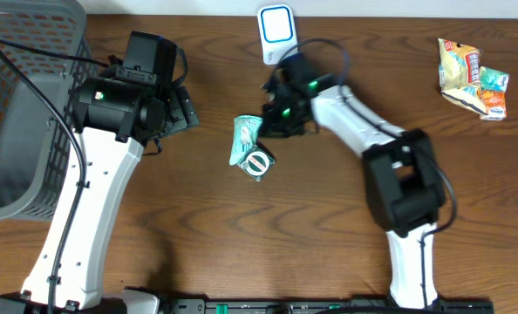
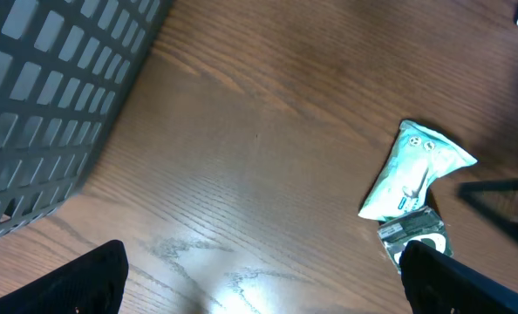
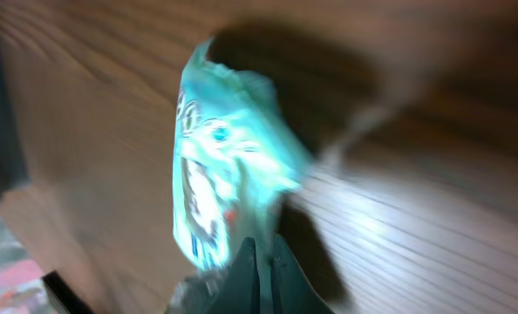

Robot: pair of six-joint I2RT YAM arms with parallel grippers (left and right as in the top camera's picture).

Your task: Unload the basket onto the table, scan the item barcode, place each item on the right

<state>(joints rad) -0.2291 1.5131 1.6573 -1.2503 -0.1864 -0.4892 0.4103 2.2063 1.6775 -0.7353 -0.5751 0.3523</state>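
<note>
A teal snack packet (image 1: 244, 139) lies mid-table, with a dark green packet (image 1: 257, 163) bearing a white ring touching its near end. My right gripper (image 1: 272, 122) is at the teal packet's right edge. In the right wrist view its fingers (image 3: 247, 270) are pressed together with nothing between them. The white and blue barcode scanner (image 1: 276, 30) stands at the back, just behind that arm. My left gripper (image 2: 263, 288) hovers open over bare wood, left of the teal packet (image 2: 416, 170) and the dark packet (image 2: 413, 231).
A grey mesh basket (image 1: 23, 113) fills the far left. It also shows in the left wrist view as the basket wall (image 2: 50, 105). Several crumpled snack packets (image 1: 473, 78) lie at the back right.
</note>
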